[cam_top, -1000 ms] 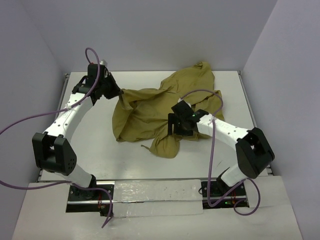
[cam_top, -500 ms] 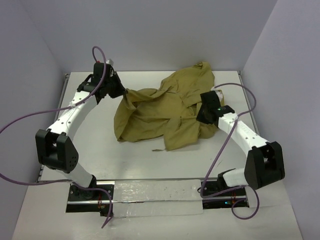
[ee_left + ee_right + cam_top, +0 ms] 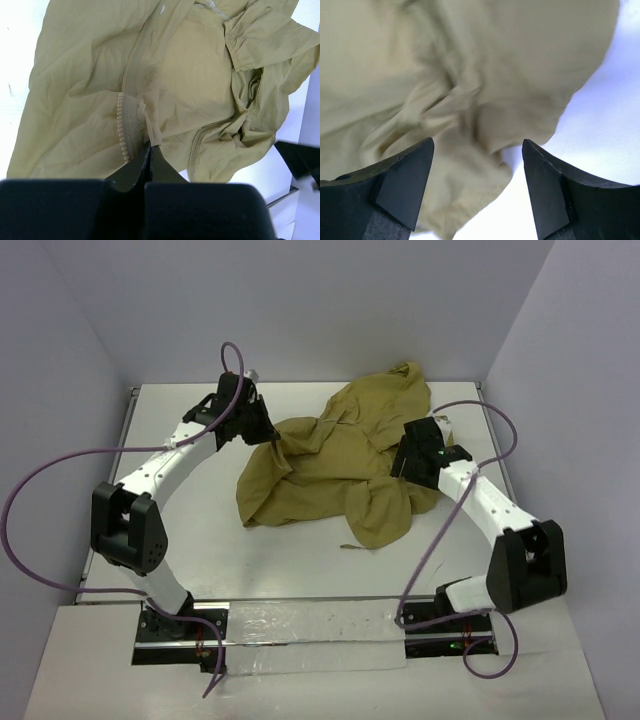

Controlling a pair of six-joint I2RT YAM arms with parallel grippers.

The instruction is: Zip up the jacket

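1. On the white table (image 3: 180, 530), mid-field: the jacket (image 3: 330, 465). Olive-tan and crumpled, front lying open, with a lobe of cloth trailing toward the near edge. By my reading it is not yet zipped.
2. Left gripper (image 3: 150, 148): jaws closed, pinching a thin fold of cloth just beside a run of zipper teeth (image 3: 121, 125) at the jacket's left edge.
3. Right gripper (image 3: 477, 182): jaws spread wide and holding nothing, poised over rumpled cloth near the jacket's right edge.
4. Risk: the left pinch looks to sit on fabric beside the teeth, not on the teeth themselves. A pull could slip the thin cloth free, or drag the whole garment instead of straightening the track.
5. Risk: I can find no slider in any view. If I close the right jaws where they hang, I would likely catch loose folds rather than the second zipper track (image 3: 196, 145).
6. Risk: the two tracks lie apart with folds between them, so uneven tugging could twist them further.
7. View notes:
   - The left wrist camera alone shows both tracks and the exact bite of the pinch.
   - The overhead camera shows no teeth at all, but it alone gives the full spread of the garment and both arms.
   - The right wrist camera alone confirms the empty gap between its fingers, with bare table beyond the jacket's edge — no zipper appears there.
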